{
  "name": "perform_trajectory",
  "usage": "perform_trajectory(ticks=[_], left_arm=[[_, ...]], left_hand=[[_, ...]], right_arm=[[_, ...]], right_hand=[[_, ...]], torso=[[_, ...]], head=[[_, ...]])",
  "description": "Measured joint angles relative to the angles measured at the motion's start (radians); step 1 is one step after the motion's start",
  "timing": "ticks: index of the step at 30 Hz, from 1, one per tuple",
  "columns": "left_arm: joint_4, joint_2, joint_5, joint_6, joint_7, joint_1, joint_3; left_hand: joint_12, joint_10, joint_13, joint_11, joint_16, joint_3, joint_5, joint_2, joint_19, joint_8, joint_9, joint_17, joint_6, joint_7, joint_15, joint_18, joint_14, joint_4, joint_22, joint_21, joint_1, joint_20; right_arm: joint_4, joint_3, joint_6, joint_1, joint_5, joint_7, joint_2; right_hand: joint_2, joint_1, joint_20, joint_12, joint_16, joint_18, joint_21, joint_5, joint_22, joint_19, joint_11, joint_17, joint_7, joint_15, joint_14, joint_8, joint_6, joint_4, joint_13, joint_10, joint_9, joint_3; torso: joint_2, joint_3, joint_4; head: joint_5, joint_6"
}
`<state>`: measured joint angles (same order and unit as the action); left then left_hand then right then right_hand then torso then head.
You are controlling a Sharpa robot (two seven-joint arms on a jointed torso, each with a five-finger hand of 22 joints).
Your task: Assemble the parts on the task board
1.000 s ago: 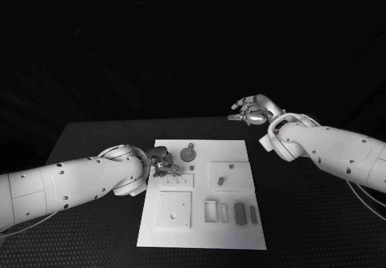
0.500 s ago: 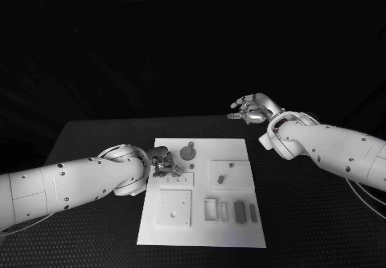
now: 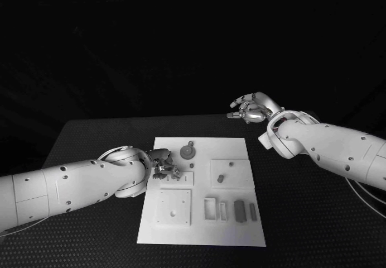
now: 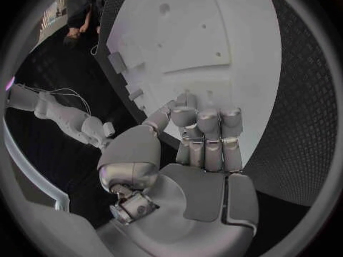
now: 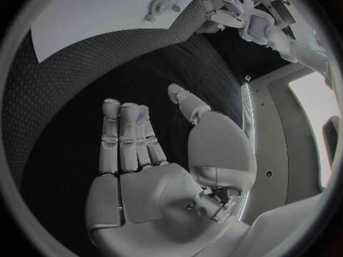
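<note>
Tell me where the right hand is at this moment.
In the head view the right hand is raised beyond the far right corner of the task board, over the black table, holding nothing; the right wrist view shows its fingers extended.

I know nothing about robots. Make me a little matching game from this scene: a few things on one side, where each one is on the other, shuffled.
Things:
1. left hand
2. right hand
3. task board
4. round part

Places:
A. raised beyond the board's far right corner
B. lying flat in the middle of the black table
C. on the board near its far edge
D. at the board's left edge

Pairs: 1-D, 2-A, 3-B, 4-C
</note>
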<state>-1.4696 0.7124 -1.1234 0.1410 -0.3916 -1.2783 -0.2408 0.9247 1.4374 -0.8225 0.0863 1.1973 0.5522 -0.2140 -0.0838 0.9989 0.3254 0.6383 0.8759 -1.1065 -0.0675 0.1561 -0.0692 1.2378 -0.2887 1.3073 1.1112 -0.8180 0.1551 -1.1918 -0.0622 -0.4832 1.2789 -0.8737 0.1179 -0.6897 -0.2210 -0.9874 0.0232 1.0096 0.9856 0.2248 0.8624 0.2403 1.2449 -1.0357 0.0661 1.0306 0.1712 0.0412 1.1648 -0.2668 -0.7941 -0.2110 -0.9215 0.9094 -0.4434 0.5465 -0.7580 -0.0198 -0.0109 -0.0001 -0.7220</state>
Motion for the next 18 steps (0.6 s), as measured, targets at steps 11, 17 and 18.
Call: perform_trajectory(ticks=[11, 17, 18], left_arm=[[-0.001, 0.0, -0.033, -0.004, -0.007, 0.002, 0.0], [0.0, 0.0, -0.043, -0.005, -0.01, 0.003, 0.0], [0.0, 0.0, -0.045, -0.005, -0.01, 0.003, 0.0]], left_hand=[[0.004, 0.0, 0.001, 0.0, 0.004, -0.001, 0.0, -0.003, 0.0, 0.001, 0.002, -0.003, -0.003, 0.003, 0.002, 0.0, -0.002, 0.0, 0.0, 0.0, 0.007, 0.0], [0.004, -0.001, 0.001, 0.001, 0.008, -0.001, 0.002, -0.003, 0.0, 0.004, 0.004, -0.005, -0.003, 0.003, 0.003, 0.0, -0.003, 0.0, 0.0, 0.004, 0.007, 0.0], [0.004, -0.001, 0.001, 0.001, 0.008, -0.001, 0.002, -0.003, 0.0, 0.004, 0.004, -0.005, -0.003, 0.003, 0.003, 0.0, -0.003, 0.001, 0.0, 0.004, 0.007, 0.0]], right_arm=[[-0.001, 0.0, 0.002, 0.0, 0.0, 0.0, 0.0], [-0.002, 0.0, 0.002, 0.0, 0.0, 0.0, 0.0], [-0.002, 0.0, 0.002, 0.0, 0.0, 0.0, 0.0]], right_hand=[[0.004, 0.004, 0.0, 0.004, 0.0, 0.001, -0.003, 0.004, 0.0, 0.0, 0.0, -0.001, 0.0, 0.0, 0.0, 0.0, 0.0, 0.0, 0.003, 0.0, 0.001, 0.0], [0.004, 0.004, 0.0, 0.004, 0.0, 0.001, -0.003, 0.008, 0.0, 0.0, 0.0, -0.003, -0.001, 0.0, 0.0, 0.0, 0.0, 0.0, 0.006, 0.0, 0.001, -0.005], [0.004, 0.004, 0.0, 0.004, 0.0, 0.001, -0.003, 0.011, 0.0, 0.0, 0.0, -0.003, -0.001, 0.0, 0.0, 0.0, 0.0, 0.0, 0.006, 0.0, 0.001, -0.006]], torso=[[0.0, -0.0003, -0.0001], [0.0, -0.0005, 0.0], [0.0, -0.0005, 0.0]], head=[[-0.002, -0.002], [-0.001, -0.002], [-0.001, -0.002]])
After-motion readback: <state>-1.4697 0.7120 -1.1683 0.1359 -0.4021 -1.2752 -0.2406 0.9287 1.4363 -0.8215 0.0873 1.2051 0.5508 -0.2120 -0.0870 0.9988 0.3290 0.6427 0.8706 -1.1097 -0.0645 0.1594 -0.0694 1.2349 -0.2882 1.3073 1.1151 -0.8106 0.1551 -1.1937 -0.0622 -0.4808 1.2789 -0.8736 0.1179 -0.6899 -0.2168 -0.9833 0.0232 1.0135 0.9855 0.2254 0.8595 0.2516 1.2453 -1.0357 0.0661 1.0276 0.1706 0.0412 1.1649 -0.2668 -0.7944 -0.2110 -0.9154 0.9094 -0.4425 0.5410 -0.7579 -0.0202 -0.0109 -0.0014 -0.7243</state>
